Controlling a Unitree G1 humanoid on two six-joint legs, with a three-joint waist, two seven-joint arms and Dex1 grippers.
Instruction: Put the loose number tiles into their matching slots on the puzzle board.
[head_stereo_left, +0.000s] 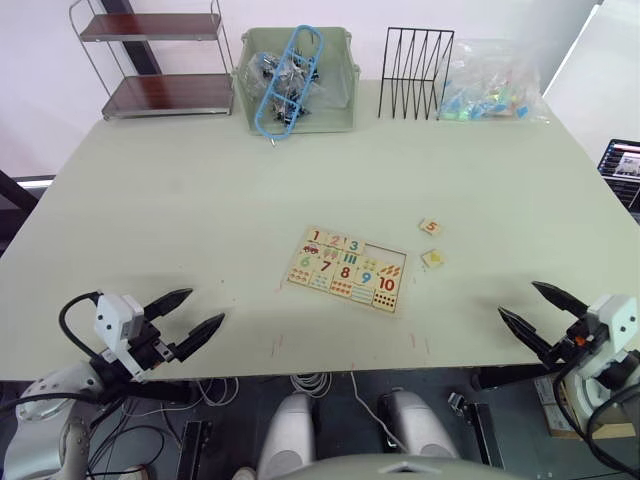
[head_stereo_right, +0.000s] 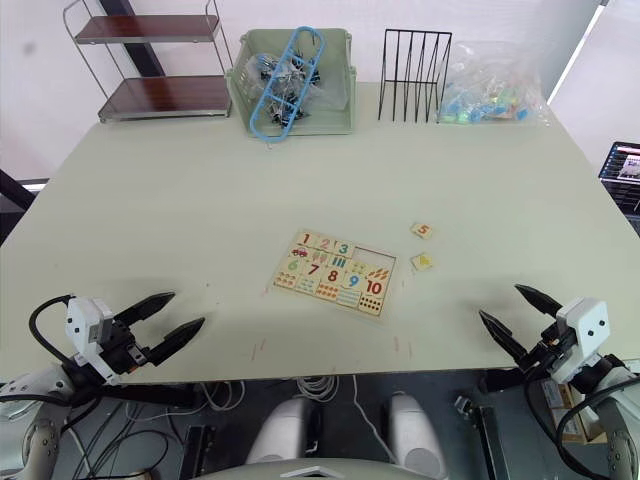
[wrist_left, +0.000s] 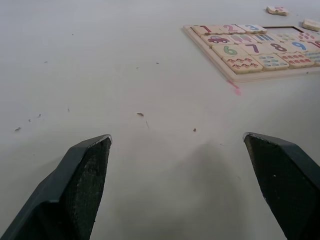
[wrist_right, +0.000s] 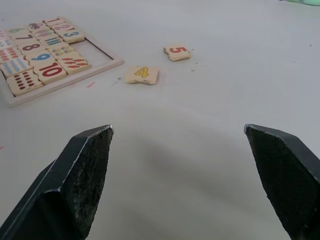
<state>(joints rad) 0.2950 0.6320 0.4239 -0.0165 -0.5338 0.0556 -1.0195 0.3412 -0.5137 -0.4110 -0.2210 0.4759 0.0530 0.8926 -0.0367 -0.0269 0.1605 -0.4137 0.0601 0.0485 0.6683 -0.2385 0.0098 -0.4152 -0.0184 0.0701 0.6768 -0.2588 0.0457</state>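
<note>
We've most of the puzzle board (head_stereo_left: 348, 269) filled, but tiles 4 (wrist_right: 141, 74) & 5 (wrist_right: 177, 51) lie loose beside it; left gripper (head_stereo_left: 184, 318) & right gripper (head_stereo_left: 538, 306) both spread, empty.

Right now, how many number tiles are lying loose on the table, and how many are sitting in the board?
Loose tiles on the table: 2, the 5 tile and the 4 tile
Tiles in the puzzle board: 8, namely 1, 2, 3, 6, 7, 8, 9 and 10
Total: 10
</note>
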